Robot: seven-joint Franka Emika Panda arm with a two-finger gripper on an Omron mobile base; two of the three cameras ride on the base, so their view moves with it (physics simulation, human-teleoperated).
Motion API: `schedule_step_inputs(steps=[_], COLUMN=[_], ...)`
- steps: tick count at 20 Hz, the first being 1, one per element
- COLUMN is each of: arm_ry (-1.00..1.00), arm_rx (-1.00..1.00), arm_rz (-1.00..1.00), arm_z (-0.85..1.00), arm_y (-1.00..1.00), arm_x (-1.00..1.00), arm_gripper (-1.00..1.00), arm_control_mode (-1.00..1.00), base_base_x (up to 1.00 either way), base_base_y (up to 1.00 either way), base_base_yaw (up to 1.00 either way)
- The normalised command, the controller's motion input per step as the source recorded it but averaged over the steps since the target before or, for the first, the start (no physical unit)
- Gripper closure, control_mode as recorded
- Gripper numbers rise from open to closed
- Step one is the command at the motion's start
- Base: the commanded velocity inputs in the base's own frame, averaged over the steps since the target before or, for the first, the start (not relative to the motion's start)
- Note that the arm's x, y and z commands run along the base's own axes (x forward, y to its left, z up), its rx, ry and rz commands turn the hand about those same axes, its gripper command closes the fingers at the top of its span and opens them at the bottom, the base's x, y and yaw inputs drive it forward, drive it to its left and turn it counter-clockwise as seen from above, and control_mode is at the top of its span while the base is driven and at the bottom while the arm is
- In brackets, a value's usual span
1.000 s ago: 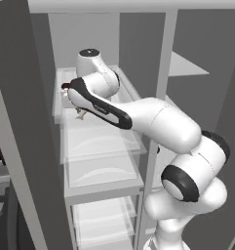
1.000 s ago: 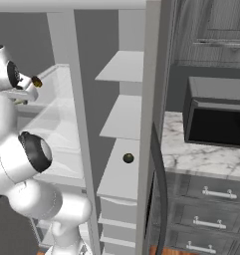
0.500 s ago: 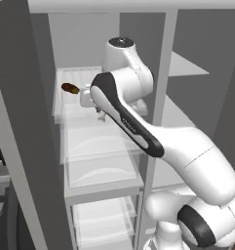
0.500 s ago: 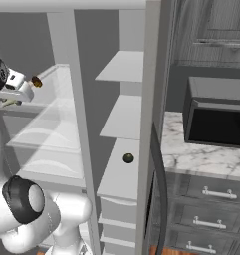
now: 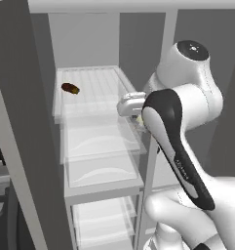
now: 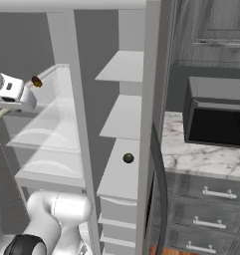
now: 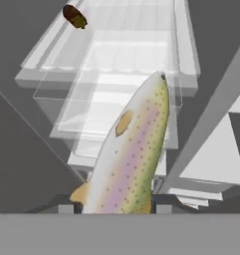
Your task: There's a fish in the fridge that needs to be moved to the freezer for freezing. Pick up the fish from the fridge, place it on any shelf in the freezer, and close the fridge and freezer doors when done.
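My gripper (image 7: 111, 208) is shut on the fish (image 7: 130, 152), a pale speckled fish with a pinkish stripe that points head-first away from the hand. The hand (image 5: 131, 104) hangs in front of the fridge (image 5: 97, 141), near the right end of its clear glass shelf (image 5: 92, 88), with a bit of the fish (image 5: 138, 120) showing under it. From the right, the gripper (image 6: 12, 95) is at the far left edge, left of the divider. The freezer (image 6: 122, 117) is open to the right, with plain pale shelves (image 6: 120, 66) one above another.
A dark reddish-brown lump (image 5: 70, 88) lies on the glass shelf at its back left. A small dark round thing (image 6: 128, 158) sits on the third freezer shelf down. A black microwave (image 6: 216, 117) stands on the marble counter (image 6: 191, 157) to the right, over grey drawers (image 6: 211, 195).
The arm has swung right and back out of the fridge, carrying the fish away from the glass shelf toward the divider. The brown lump has stayed put.
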Motion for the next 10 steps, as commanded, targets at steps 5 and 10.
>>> schedule_step_inputs(steps=[5,10], arm_ry=[0.00,0.00], arm_rx=[-0.03,-0.06], arm_rz=[0.00,0.00], arm_z=[0.70,0.58], arm_y=[-0.83,-0.94], arm_x=[-0.54,-0.43], arm_gripper=[1.00,1.00], arm_control_mode=[-1.00,-1.00], base_base_x=[0.00,0.00], base_base_y=[0.00,0.00], base_base_yaw=[0.00,0.00])
